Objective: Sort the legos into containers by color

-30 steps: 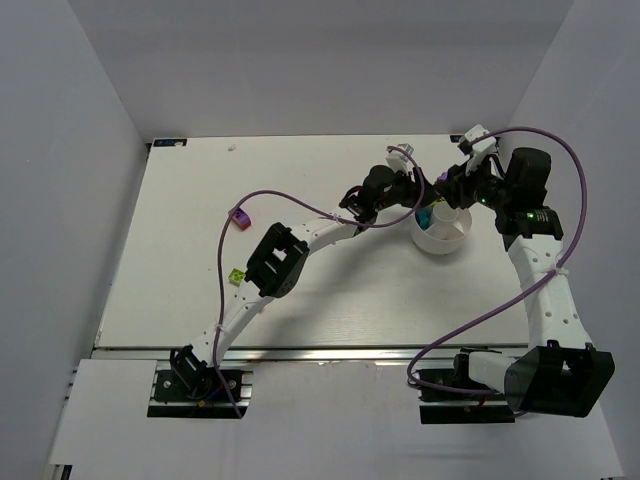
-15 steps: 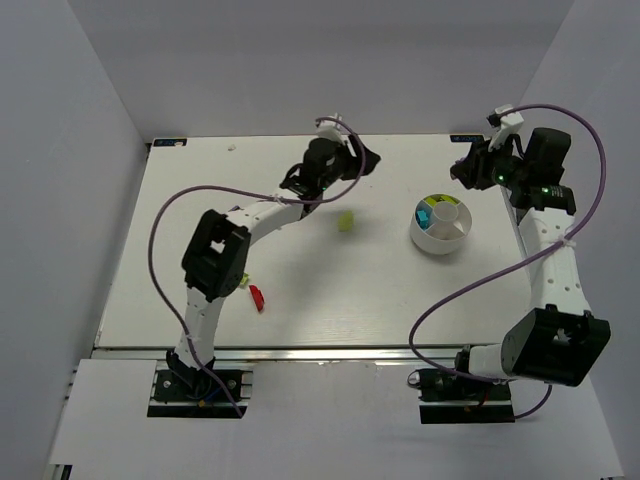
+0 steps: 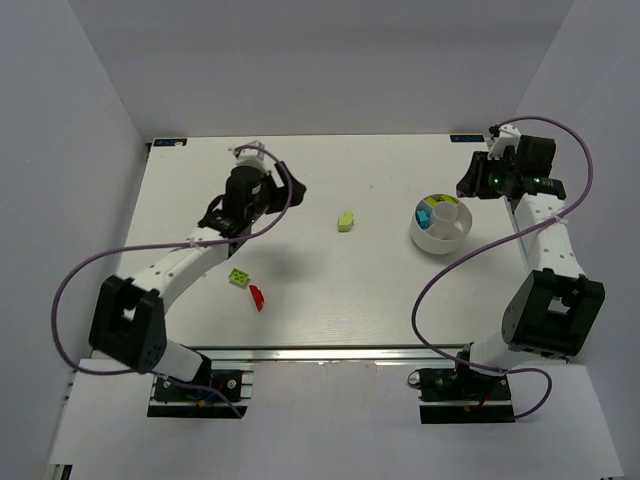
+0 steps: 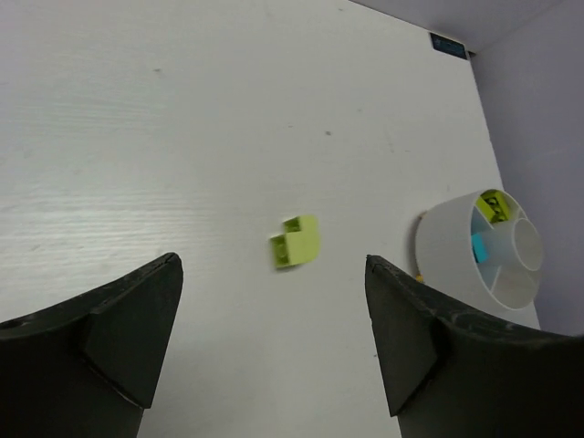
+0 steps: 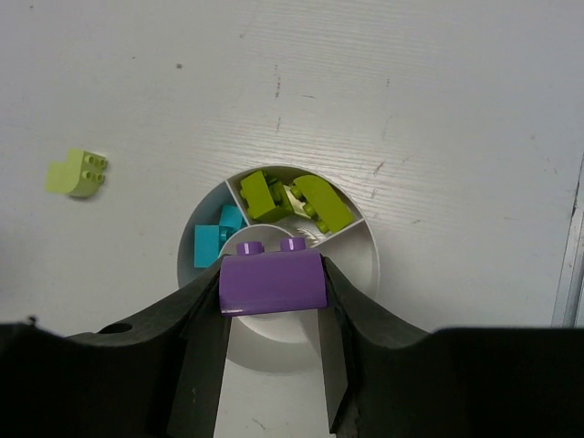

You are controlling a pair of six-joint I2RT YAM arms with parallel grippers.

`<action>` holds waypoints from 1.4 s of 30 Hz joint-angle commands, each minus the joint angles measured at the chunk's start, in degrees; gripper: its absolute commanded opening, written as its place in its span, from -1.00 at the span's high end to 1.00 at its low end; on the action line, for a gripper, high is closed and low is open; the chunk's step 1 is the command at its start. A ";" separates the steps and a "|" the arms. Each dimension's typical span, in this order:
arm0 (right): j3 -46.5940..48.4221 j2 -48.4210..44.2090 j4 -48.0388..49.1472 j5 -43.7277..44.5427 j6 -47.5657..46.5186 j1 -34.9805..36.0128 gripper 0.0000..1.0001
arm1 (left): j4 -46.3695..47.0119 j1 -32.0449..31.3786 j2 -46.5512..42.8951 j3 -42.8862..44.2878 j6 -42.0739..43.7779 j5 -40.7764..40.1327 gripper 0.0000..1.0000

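My right gripper [image 5: 272, 290] is shut on a purple brick [image 5: 272, 283] and holds it up by the far right edge of the round white divided bowl [image 5: 368, 266]. One compartment holds lime bricks [image 5: 292, 196], another holds cyan bricks [image 5: 214, 242]. In the top view the right gripper [image 3: 474, 184] hangs at the bowl's [image 3: 432, 243] far right. My left gripper [image 4: 271, 301] is open and empty, above the table's far left [image 3: 283, 190]. A lime brick [image 4: 295, 242] lies ahead of it in mid-table [image 3: 346, 220] and also shows in the right wrist view [image 5: 78, 173].
A second lime brick [image 3: 239, 277] and a red brick [image 3: 257, 297] lie on the near left of the table, under the left forearm's reach. Grey walls close in the table on the left, back and right.
The left arm has swung from the bowl across to the far left of the table. The right gripper has stayed by the bowl, shifting slightly.
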 commanded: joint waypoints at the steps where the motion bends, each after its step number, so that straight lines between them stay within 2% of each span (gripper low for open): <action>1: -0.11 0.49 2.11 4.00 3.72 -0.48 1.00 | -5.99 2.83 -9.49 -5.12 0.67 -4.02 -0.81; 9: -1.08 3.12 1.15 9.35 9.79 -1.45 1.00 | -11.11 3.80 -22.06 -16.90 -4.07 -9.90 -0.82; 14: -3.63 3.91 1.33 9.10 11.90 -2.41 1.00 | -12.07 3.89 -29.79 -23.93 -6.97 -12.10 -0.82; 20: -3.45 5.93 1.85 8.83 13.04 -2.50 1.00 | -14.71 3.89 -31.39 -24.47 -7.06 -14.04 -0.84; 27: -3.45 8.31 2.38 9.10 13.05 -2.59 0.65 | -15.50 3.89 -31.74 -24.03 -6.98 -14.48 -0.84; 33: -3.19 8.66 2.56 8.66 13.22 -3.12 0.09 | -16.56 3.89 -32.09 -23.24 -6.45 -15.27 -0.84; 35: -3.02 8.49 2.38 8.31 13.22 -3.55 -0.03 | -16.47 3.89 -31.74 -22.89 -6.19 -15.45 -0.85; 42: -1.52 8.05 1.24 6.03 13.31 -4.44 -0.16 | -16.65 3.89 -29.20 -20.69 -4.87 -15.62 -0.87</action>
